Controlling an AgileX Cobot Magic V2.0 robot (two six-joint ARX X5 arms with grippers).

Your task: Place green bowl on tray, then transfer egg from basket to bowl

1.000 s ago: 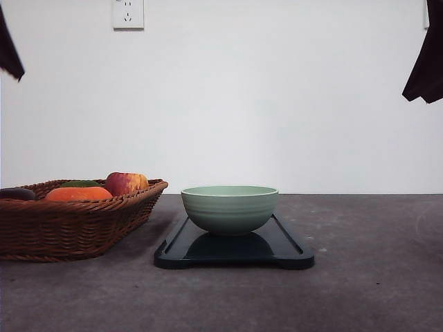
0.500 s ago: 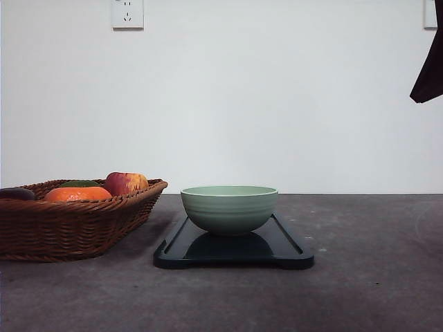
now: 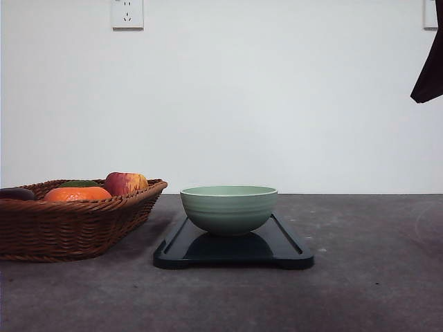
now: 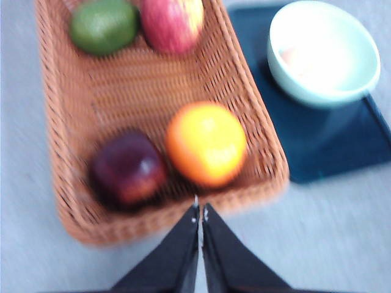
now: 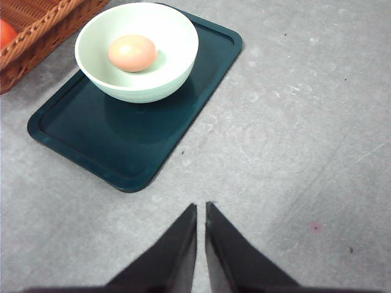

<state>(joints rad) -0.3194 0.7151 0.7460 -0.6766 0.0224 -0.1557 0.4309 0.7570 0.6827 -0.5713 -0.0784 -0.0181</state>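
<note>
The green bowl (image 3: 229, 208) stands on the dark tray (image 3: 234, 252) in the middle of the table. In the right wrist view the egg (image 5: 133, 53) lies inside the green bowl (image 5: 137, 51) on the tray (image 5: 134, 125). The wicker basket (image 3: 73, 218) sits at the left. My left gripper (image 4: 200, 213) hovers shut above the basket's (image 4: 153, 116) near rim, holding nothing. My right gripper (image 5: 201, 210) is shut and empty, high over bare table beside the tray. A dark bit of the right arm (image 3: 429, 69) hangs at the upper right of the front view.
The basket holds an orange (image 4: 206, 143), a red-yellow apple (image 4: 171, 23), a green fruit (image 4: 102, 25) and a dark purple fruit (image 4: 127, 169). A wall with a socket (image 3: 127, 13) stands behind the grey table (image 3: 374, 277). Open table lies right of the tray.
The left arm's dark tip has left the upper left of the front view. The right arm has stayed where it was. Bowl, tray and basket stay put.
</note>
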